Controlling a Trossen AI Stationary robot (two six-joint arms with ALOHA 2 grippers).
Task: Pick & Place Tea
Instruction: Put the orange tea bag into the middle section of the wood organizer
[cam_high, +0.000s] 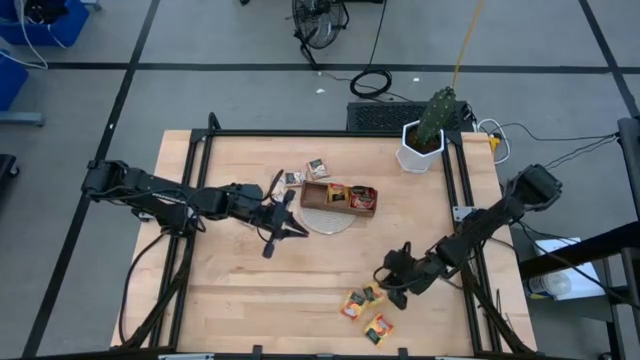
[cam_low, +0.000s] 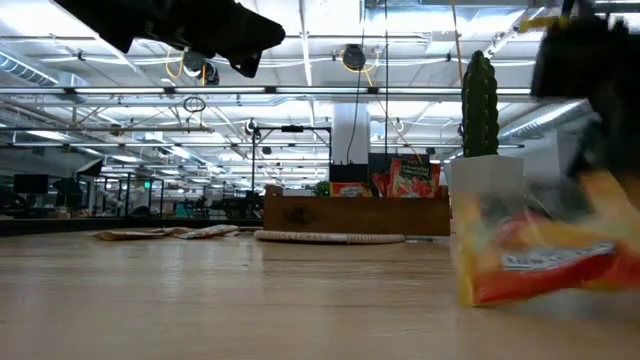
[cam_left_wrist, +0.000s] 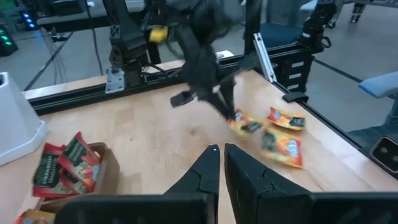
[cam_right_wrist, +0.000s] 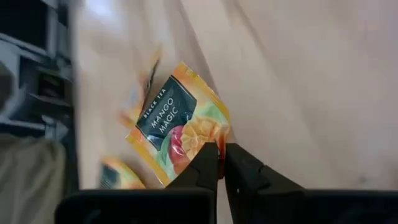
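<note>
- Sachet (cam_right_wrist: 180, 127) in orange-yellow, printed "Mango Magic", is being pinched at one corner by the right gripper (cam_right_wrist: 222, 163), whose fingers are pressing together on it, near the table's (cam_high: 240, 290) front edge, well apart from the wooden tray (cam_high: 340, 207).
- Two more orange-yellow sachets (cam_high: 366, 316) are lying just beside it, farther from the tray.
- Red sachets (cam_left_wrist: 71, 163) are standing inside the tray.
- Beige sachets (cam_high: 306, 172) are lying just behind the tray.
- Left gripper (cam_high: 290, 212), fingers nearly touching and holding nothing, is hovering beside the tray.
</note>
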